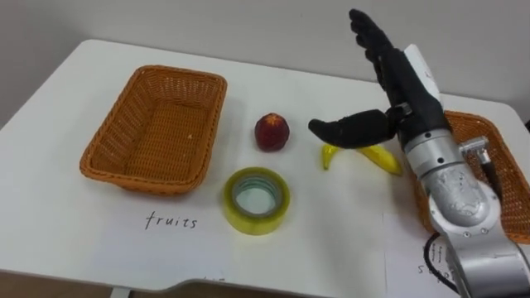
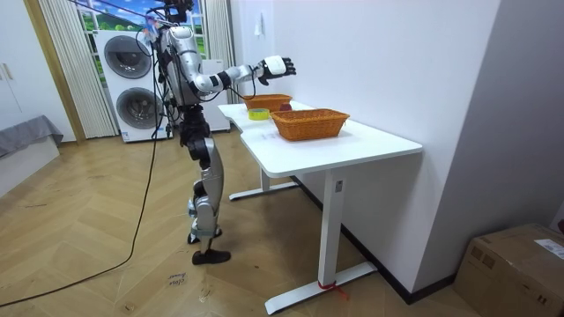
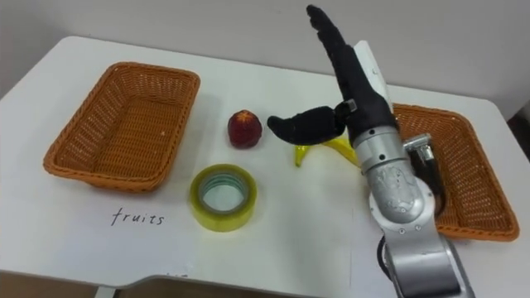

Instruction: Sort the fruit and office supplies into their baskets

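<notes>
At right of centre, the right hand (image 1: 407,87) hovers wide open, fingers straight, thumb spread just over the banana (image 1: 383,158). A red fruit (image 1: 272,132) and a tape roll (image 1: 257,200) lie mid-frame on the counter (image 1: 331,236).

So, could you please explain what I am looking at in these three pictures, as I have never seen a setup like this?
It is a humanoid robot standing at the long side of a white table, sorting things into baskets. The room view is from a camera standing some way off, showing the whole robot. The two eye views are from its head, looking down. On the table lie a red fruit, a banana and a tape roll, between an empty left basket, marked fruits, and a right basket. Its right hand hovers open over the banana, holding nothing.
</notes>
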Robot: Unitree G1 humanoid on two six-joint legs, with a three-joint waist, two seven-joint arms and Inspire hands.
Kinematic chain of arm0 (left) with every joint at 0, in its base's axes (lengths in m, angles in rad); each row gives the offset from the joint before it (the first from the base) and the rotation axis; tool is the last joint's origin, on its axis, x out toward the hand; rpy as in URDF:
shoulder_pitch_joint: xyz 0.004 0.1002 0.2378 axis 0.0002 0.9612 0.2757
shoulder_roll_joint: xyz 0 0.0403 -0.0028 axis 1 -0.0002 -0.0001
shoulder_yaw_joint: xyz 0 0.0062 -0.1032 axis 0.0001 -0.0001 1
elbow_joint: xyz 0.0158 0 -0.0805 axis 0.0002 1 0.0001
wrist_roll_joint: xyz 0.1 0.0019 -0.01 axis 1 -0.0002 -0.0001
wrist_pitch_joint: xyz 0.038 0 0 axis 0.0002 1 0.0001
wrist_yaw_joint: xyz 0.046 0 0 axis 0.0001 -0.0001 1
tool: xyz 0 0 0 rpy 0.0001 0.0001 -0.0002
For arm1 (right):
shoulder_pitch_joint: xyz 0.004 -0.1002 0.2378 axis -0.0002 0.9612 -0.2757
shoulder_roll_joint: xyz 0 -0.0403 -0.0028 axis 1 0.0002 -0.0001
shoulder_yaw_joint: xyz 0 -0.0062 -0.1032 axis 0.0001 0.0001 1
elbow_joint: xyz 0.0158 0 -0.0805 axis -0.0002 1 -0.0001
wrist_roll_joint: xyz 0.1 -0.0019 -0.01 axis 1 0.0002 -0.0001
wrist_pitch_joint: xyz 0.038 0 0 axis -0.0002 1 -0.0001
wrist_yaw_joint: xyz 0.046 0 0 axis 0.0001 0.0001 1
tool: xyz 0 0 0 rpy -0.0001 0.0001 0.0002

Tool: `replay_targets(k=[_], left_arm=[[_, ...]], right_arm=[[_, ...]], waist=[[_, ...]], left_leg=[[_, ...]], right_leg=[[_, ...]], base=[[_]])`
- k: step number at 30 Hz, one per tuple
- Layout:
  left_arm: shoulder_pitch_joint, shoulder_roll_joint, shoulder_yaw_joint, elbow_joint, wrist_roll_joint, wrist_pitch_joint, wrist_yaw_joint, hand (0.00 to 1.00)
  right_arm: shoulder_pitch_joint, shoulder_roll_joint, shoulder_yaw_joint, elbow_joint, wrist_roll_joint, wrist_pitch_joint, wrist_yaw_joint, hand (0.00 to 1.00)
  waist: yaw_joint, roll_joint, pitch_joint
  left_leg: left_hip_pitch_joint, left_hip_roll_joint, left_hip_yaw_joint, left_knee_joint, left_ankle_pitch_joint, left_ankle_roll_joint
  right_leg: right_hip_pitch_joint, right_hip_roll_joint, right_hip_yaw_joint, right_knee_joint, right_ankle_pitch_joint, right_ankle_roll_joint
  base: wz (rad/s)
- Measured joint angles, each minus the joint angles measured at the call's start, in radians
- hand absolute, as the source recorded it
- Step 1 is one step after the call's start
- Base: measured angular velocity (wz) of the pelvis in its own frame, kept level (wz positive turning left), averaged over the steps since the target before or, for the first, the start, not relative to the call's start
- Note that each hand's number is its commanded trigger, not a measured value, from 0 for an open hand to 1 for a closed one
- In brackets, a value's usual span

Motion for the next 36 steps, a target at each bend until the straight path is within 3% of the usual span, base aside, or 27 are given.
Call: replay_targets(k=[5,9,11,20,29,36], left_arm=[[-0.004,-0.001,-0.017,-0.017,0.0,0.0,0.001,0.0],[-0.004,-0.002,-0.016,-0.017,0.0,0.0,0.001,0.0],[-0.007,-0.004,-0.016,-0.017,-0.001,0.0,0.002,0.0],[-0.016,-0.003,-0.026,-0.016,-0.008,0.002,0.001,0.0],[-0.024,-0.003,-0.026,-0.016,-0.008,0.002,0.003,0.0],[-0.03,-0.001,-0.024,-0.016,0.001,0.008,-0.002,0.0]], right_arm=[[0.0,0.001,0.02,0.007,-0.014,0.011,0.02,0.0],[0.0,0.001,0.034,0.007,-0.011,0.011,0.02,0.0],[0.0,0.001,0.039,0.007,-0.012,0.011,0.019,0.0],[-0.002,0.011,0.039,0.088,0.011,0.013,0.027,0.0],[-0.003,0.013,0.039,0.167,0.012,0.017,0.028,0.0],[-0.003,0.015,0.059,0.201,-0.038,0.021,0.053,0.0]], waist=[[0.019,0.009,0.003],[0.022,0.016,0.0],[0.022,0.022,-0.006],[0.022,0.025,-0.0056],[0.027,0.006,0.0],[0.056,-0.001,0.0023]], left_leg=[[-0.016,-0.001,-0.003,0.0,0.0,0.001],[-0.016,-0.001,-0.011,0.0,0.0,0.001],[-0.014,-0.002,-0.012,0.001,0.001,0.001],[-0.018,-0.006,-0.026,-0.001,0.005,0.001],[-0.026,-0.013,-0.048,-0.001,0.015,0.003],[-0.026,-0.013,-0.05,-0.002,0.016,0.003]], right_leg=[[-0.015,0.0,-0.001,0.0,0.0,0.0],[-0.014,0.001,-0.001,-0.001,0.0,0.0],[-0.014,0.001,0.0,-0.001,0.0,0.0],[-0.01,-0.002,0.002,-0.001,0.0,0.0],[-0.011,-0.009,-0.026,0.0,0.0,0.0],[-0.011,-0.01,-0.034,-0.001,0.0,0.0]], base=[[0.01],[0.05],[0.0],[0.03],[0.07],[0.01]])
